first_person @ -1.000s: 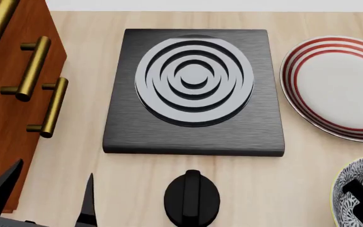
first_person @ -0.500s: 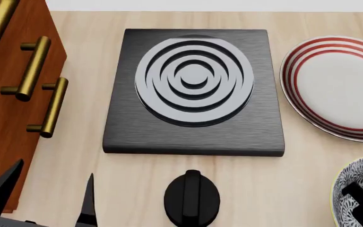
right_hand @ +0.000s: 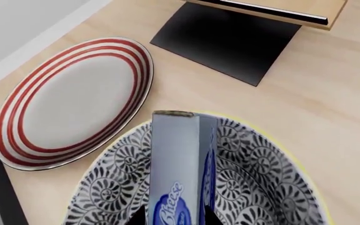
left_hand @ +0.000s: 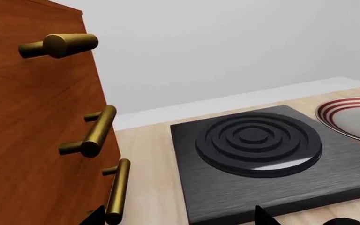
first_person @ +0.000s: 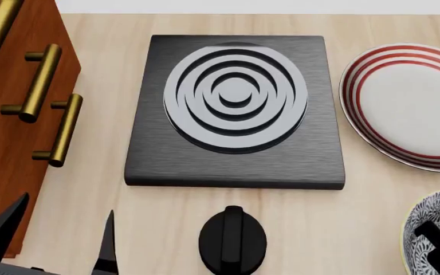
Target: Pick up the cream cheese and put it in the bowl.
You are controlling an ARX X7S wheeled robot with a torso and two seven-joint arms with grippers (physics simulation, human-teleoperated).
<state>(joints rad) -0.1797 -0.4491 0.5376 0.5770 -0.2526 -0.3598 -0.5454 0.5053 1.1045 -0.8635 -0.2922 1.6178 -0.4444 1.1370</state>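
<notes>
- Small blue-and-silver cream cheese box [right_hand: 181, 173], held on end with its long axis upright, hangs directly over the hollow of the deep white bowl with dark floral pattern and yellow-green rim [right_hand: 255, 178]; whether it touches the bowl cannot be told
- Right gripper [right_hand: 174, 216], the arm at the bowl, is clamped on the box's lower end
- Left gripper [first_person: 48, 243] hangs idle, jaws spread, beside the brown wooden cabinet [first_person: 6, 154], well apart from the bowl
- Judged next: let go straight down
</notes>
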